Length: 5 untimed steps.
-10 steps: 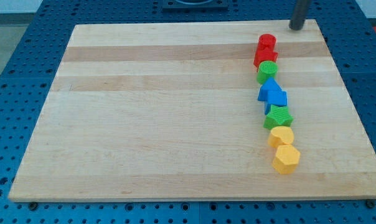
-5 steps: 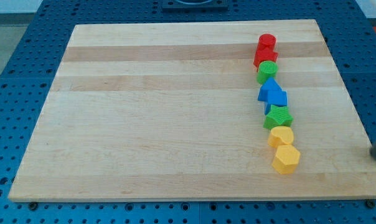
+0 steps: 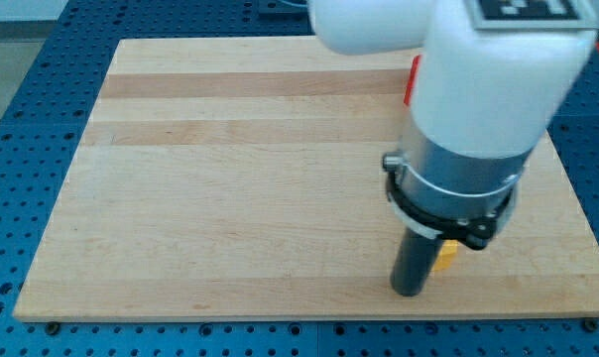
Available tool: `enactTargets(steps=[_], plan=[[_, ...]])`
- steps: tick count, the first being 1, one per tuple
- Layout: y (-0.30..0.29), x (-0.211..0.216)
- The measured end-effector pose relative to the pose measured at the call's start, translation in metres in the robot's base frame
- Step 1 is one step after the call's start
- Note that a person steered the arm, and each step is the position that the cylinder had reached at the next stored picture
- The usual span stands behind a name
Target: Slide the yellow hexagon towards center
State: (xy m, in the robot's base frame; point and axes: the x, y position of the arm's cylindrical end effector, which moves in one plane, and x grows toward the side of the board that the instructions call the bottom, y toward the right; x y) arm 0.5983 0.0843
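Note:
My arm fills the view's right half, white above and grey below. Its dark rod comes down to my tip (image 3: 409, 294) on the wooden board (image 3: 230, 178) near the bottom edge. A small piece of a yellow block (image 3: 444, 257) shows just right of the rod, close beside it; its shape is hidden and contact cannot be judged. A sliver of a red block (image 3: 414, 79) shows at the arm's left edge near the top. The other blocks are hidden behind the arm.
The board lies on a blue perforated table (image 3: 22, 149). The board's bottom edge (image 3: 280, 315) runs just below my tip.
The arm has swung in from the view's right edge and now covers the column of blocks. My tip now stands on the board at the lower right, beside the yellow blocks' place.

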Motion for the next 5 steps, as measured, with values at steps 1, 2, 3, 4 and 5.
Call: enactTargets(steps=[1, 2, 3, 4, 5], plan=[[0.013, -0.001], [0.055, 0.02], [0.074, 0.011], [0.073, -0.02], [0.059, -0.031]])
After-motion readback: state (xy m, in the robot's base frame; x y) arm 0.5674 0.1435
